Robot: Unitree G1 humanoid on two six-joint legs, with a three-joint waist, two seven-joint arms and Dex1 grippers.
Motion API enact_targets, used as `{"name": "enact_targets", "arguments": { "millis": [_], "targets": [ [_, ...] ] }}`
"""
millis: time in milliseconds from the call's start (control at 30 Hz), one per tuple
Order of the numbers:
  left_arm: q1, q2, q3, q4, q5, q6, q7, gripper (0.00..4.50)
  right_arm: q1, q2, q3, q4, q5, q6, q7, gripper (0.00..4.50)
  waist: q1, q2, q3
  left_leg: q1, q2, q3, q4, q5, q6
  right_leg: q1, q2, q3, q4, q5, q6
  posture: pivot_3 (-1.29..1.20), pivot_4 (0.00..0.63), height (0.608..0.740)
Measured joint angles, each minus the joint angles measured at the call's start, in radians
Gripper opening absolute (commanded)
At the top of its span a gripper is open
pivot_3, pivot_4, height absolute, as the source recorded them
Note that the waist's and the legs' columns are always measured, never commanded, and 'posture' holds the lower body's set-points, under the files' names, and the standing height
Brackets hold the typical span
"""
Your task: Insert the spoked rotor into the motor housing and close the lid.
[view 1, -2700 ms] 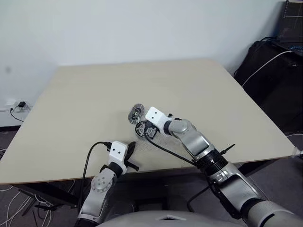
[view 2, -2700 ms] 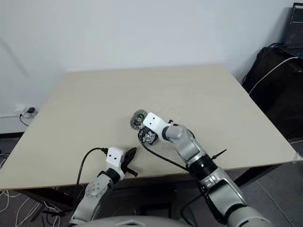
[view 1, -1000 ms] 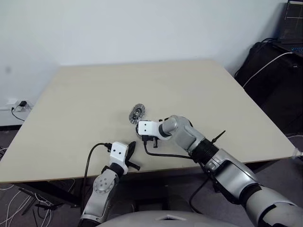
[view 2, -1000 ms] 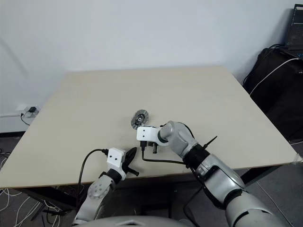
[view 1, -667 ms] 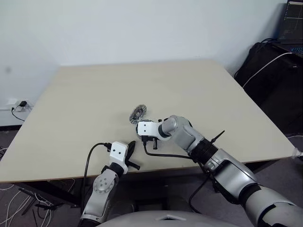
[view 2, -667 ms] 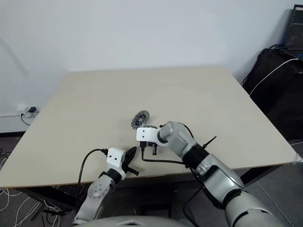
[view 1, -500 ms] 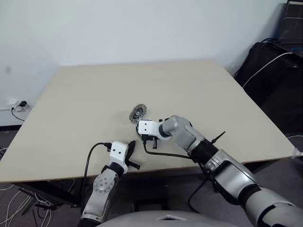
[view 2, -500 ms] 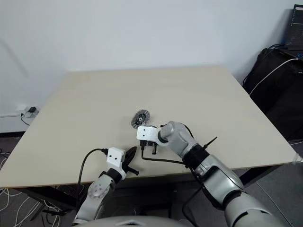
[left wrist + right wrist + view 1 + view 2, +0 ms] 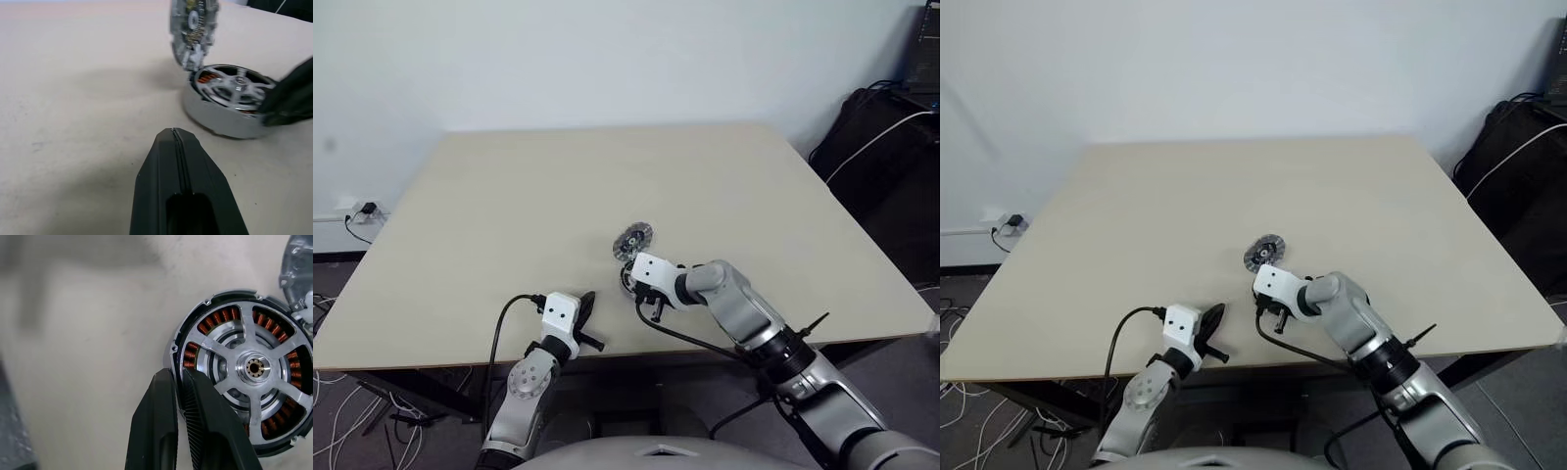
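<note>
The motor housing (image 9: pixel 213 319) lies flat on the table near its front edge, its copper windings showing in a ring. The silver spoked rotor (image 9: pixel 257 366) sits inside it. The lid (image 9: pixel 631 240) stands on edge at the housing's far side, leaning over it, and is also visible as the lid (image 9: pixel 193 29) in the left wrist view. My right gripper (image 9: pixel 179 377) points down onto the housing's near rim, one finger outside the rim and one over the windings, pinched on it. My left gripper (image 9: pixel 584 308) hovers shut and empty at the table's front edge, left of the housing (image 9: pixel 227 98).
The beige table (image 9: pixel 558 186) stretches wide behind and to both sides of the parts. A black bag (image 9: pixel 881 137) with a white cable stands off the table's right side. A wall socket with cables (image 9: pixel 357 211) is on the left.
The whole view has shifted, so the camera moved. My right wrist has rolled and tipped more steeply down over the housing, drawing slightly back toward the front edge. The left arm has stayed still.
</note>
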Motion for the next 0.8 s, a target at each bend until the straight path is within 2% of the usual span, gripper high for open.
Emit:
{"name": "enact_targets", "arguments": {
  "millis": [167,267,567,700,800],
  "targets": [
    [0.001,0.000,-0.002,0.003,0.000,0.000,-0.002,0.00,0.100,-0.038,-0.029,-0.165,0.033,0.120,-0.039,0.01,0.008,-0.001,0.001,0.000,0.000,-0.001,0.001,0.000,0.000,0.000,-0.001,0.000,0.000,0.000,0.001,0.00,0.000,0.740],
    [0.001,0.000,-0.005,0.003,0.000,0.000,-0.007,0.00,0.139,-0.014,-0.045,-0.229,0.051,0.197,-0.089,0.01,0.008,-0.002,0.001,0.000,0.000,-0.001,0.001,0.000,0.000,0.000,-0.001,0.000,0.000,-0.001,0.002,0.00,0.000,0.740],
    [0.001,-0.001,-0.010,0.004,0.000,0.003,-0.022,0.00,0.153,0.296,-0.135,-0.211,0.091,0.422,-0.361,0.01,0.003,-0.003,0.002,0.001,0.000,-0.001,0.001,0.000,-0.001,0.000,0.000,0.000,0.001,-0.001,0.001,0.00,0.000,0.740],
    [0.001,0.000,-0.009,0.004,0.000,0.004,-0.022,0.00,0.126,0.311,-0.152,-0.199,0.128,0.458,-0.396,0.01,-0.003,-0.003,0.002,0.002,0.000,-0.001,0.001,0.000,-0.002,0.000,0.000,-0.002,0.001,0.000,0.002,0.00,0.000,0.740],
    [0.001,0.000,-0.008,0.004,0.000,0.004,-0.021,0.00,0.111,0.239,-0.110,-0.199,0.160,0.431,-0.370,0.01,-0.007,-0.003,0.002,0.002,0.000,-0.001,0.001,0.000,-0.001,0.000,0.000,-0.003,0.001,0.000,0.002,0.00,0.000,0.740]
  ]
}}
